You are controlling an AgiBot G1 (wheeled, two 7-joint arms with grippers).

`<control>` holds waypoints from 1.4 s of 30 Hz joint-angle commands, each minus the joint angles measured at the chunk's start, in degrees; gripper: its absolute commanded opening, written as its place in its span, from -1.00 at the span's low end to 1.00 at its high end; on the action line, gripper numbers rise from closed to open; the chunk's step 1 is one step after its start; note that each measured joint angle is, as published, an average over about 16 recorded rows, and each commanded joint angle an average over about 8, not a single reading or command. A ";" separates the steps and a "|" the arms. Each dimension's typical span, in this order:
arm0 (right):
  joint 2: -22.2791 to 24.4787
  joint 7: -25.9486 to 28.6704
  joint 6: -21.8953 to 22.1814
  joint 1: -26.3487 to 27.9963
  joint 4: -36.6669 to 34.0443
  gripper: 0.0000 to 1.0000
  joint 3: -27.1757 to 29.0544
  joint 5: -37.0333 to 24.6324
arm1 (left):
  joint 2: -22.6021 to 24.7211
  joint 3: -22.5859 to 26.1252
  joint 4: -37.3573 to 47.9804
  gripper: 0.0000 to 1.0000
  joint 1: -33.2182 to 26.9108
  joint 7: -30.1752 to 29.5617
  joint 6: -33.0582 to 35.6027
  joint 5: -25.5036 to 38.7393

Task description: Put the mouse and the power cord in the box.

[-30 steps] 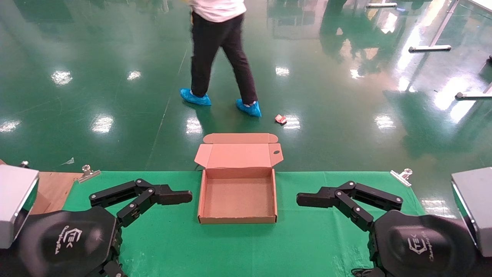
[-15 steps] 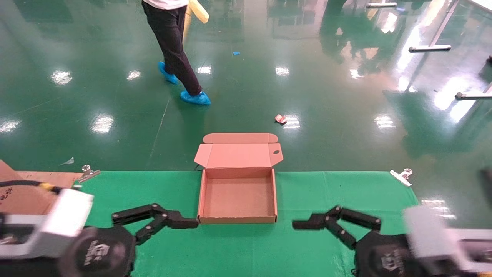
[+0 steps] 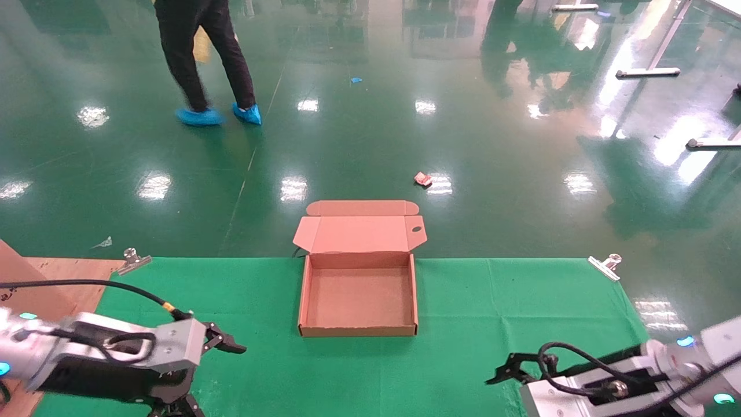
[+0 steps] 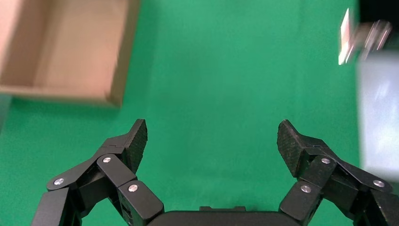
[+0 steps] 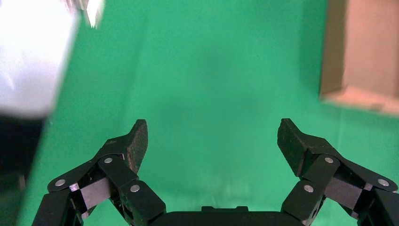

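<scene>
The box (image 3: 358,330) lies open at the middle of the green cloth, empty, with its lid (image 3: 359,233) folded back over the far table edge. The mouse and the power cord are out of view. My left gripper (image 3: 228,346) hangs low at the near left, open, with nothing between its fingers. In the left wrist view the left gripper (image 4: 211,139) is over bare cloth, with a corner of the box (image 4: 66,52) off to one side. My right gripper (image 3: 506,370) is at the near right, also open and empty. The right wrist view shows the right gripper (image 5: 211,139) above cloth, apart from the box (image 5: 362,56).
Metal clips (image 3: 133,259) (image 3: 605,263) pin the green cloth (image 3: 492,313) at the table's back corners. A brown cardboard piece (image 3: 35,289) lies at the left edge. A person (image 3: 205,58) walks on the floor beyond, and a small red scrap (image 3: 422,179) lies there.
Both arms have come down toward the table and moved apart, away from the box, the grippers staying open. The person has walked to the left across the floor.
</scene>
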 commanded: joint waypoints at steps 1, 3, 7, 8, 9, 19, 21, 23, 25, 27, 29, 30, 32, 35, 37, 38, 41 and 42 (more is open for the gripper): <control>-1.80 -2.65 0.80 2.15 -2.63 1.00 -2.13 -4.61 | 1.90 2.21 3.38 1.00 -2.42 3.12 -0.99 4.91; -3.36 -4.70 2.16 3.56 -5.68 1.00 -3.71 -8.03 | 4.04 4.72 6.32 1.00 -4.31 6.56 -1.57 9.57; -5.95 -8.46 5.40 5.48 -12.09 1.00 -5.88 -12.82 | 8.07 9.19 12.10 1.00 -7.12 12.66 -2.48 17.13; -6.50 -9.46 6.29 5.82 -13.80 1.00 -6.21 -13.59 | 8.99 10.10 13.57 1.00 -7.62 14.01 -2.79 18.60; -7.03 -10.46 7.25 6.14 -15.51 1.00 -6.54 -14.38 | 9.88 10.90 15.01 1.00 -8.00 15.29 -3.14 19.87; -12.12 -17.47 15.04 8.77 -31.44 1.00 -7.54 -17.19 | 15.64 13.40 25.58 1.00 -7.81 25.94 -7.45 23.36; -13.09 -18.42 16.34 9.10 -34.05 1.00 -7.45 -17.13 | 16.46 13.18 27.25 1.00 -7.54 27.40 -7.95 22.92; -14.02 -19.40 17.68 9.36 -36.24 1.00 -7.43 -17.19 | 17.34 13.09 28.81 1.00 -7.29 28.67 -8.24 22.66; -14.83 -20.35 18.95 9.48 -38.05 1.00 -7.41 -17.21 | 18.07 13.02 30.33 1.00 -7.19 29.60 -8.59 22.49; -15.50 -21.27 20.34 9.48 -39.55 1.00 -7.38 -17.22 | 18.65 12.95 31.75 1.00 -7.19 30.34 -9.27 22.38; -16.01 -22.08 21.90 9.43 -40.78 1.00 -7.30 -17.17 | 19.08 12.87 33.02 1.00 -7.24 30.95 -10.25 22.30; -16.20 -22.43 22.74 9.39 -41.30 1.00 -7.24 -17.12 | 19.26 12.87 33.57 1.00 -7.28 31.23 -10.81 22.33; -16.51 -23.01 24.58 9.27 -42.23 1.00 -7.09 -16.98 | 19.61 12.91 34.55 1.00 -7.33 31.80 -12.12 22.47; -16.86 -23.67 27.26 9.01 -43.31 1.00 -6.87 -16.78 | 20.08 13.07 35.66 1.00 -7.23 32.77 -14.01 22.77; -17.03 -24.05 28.75 8.80 -43.92 1.00 -6.75 -16.66 | 20.34 13.19 36.27 1.00 -7.11 33.43 -15.22 22.99; -17.10 -24.23 29.35 8.70 -44.20 1.00 -6.69 -16.60 | 20.46 13.23 36.55 1.00 -7.04 33.73 -15.80 23.07; -17.23 -24.75 30.54 8.45 -44.97 1.00 -6.56 -16.43 | 20.75 13.35 37.33 1.00 -6.86 34.50 -17.33 23.29; -17.26 -24.90 30.77 8.38 -45.21 1.00 -6.51 -16.37 | 20.84 13.42 37.58 1.00 -6.85 34.68 -17.79 23.40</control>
